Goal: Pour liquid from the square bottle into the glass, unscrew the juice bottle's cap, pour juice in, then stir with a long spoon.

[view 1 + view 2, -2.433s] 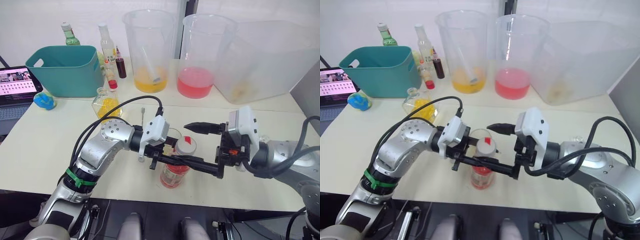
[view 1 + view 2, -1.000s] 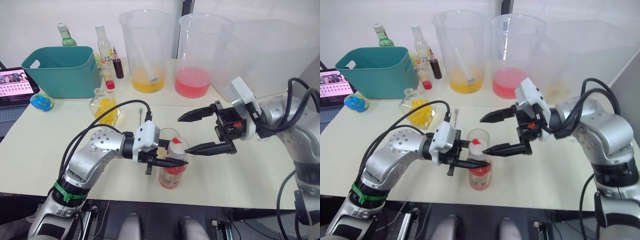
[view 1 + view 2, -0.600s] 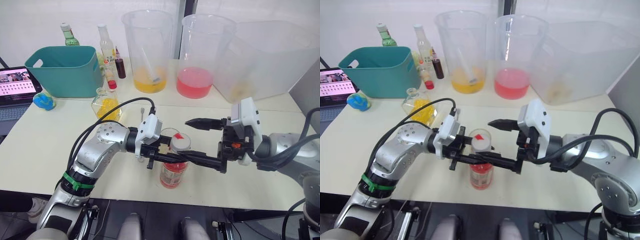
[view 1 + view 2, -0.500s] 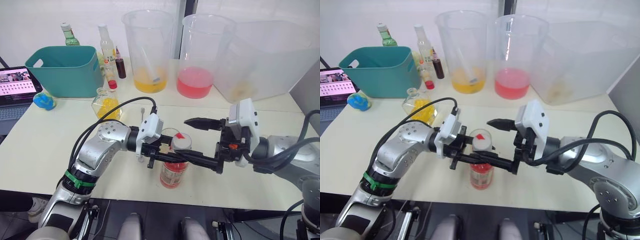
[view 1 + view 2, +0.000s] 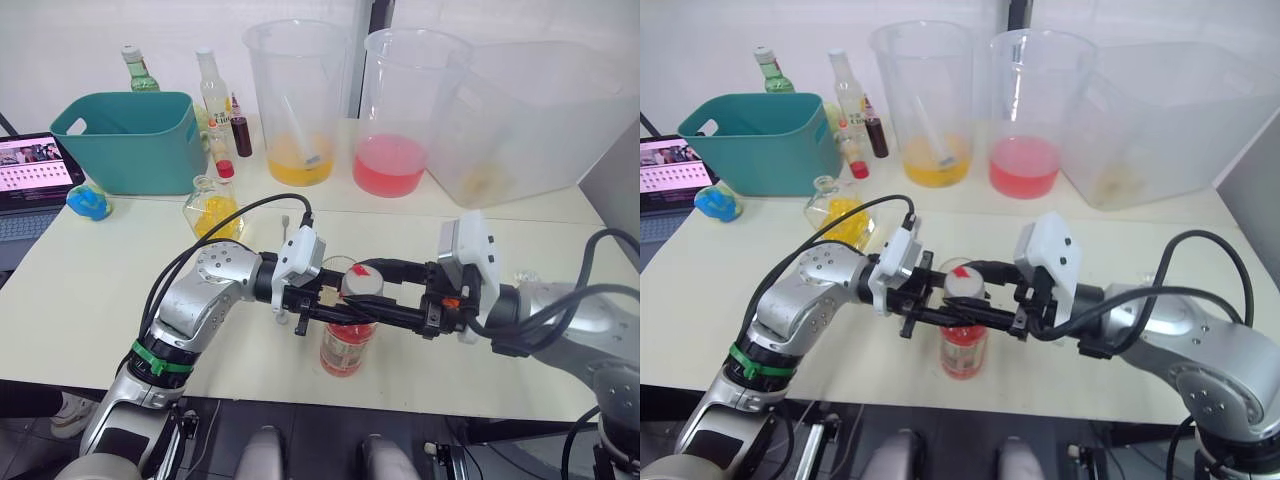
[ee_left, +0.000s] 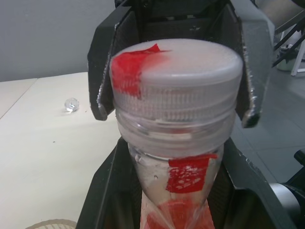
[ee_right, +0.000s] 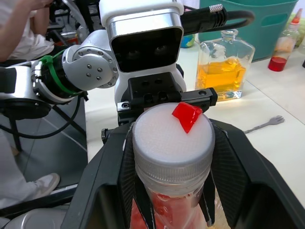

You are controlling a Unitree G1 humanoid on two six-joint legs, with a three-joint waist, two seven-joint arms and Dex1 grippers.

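Right gripper [image 5: 985, 283] now closed onto juice bottle's cap [image 7: 172, 138]; left gripper [image 5: 335, 308] pinches juice bottle [image 5: 347, 345]. Twist squarely, keep bottle upright.

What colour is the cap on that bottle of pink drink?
The small round screw cap is white with a red mark, clearest in the right wrist view.

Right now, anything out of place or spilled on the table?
A small clear ball, likely the square bottle's stopper, lies loose on the table near the right arm and could roll off. No spill visible.
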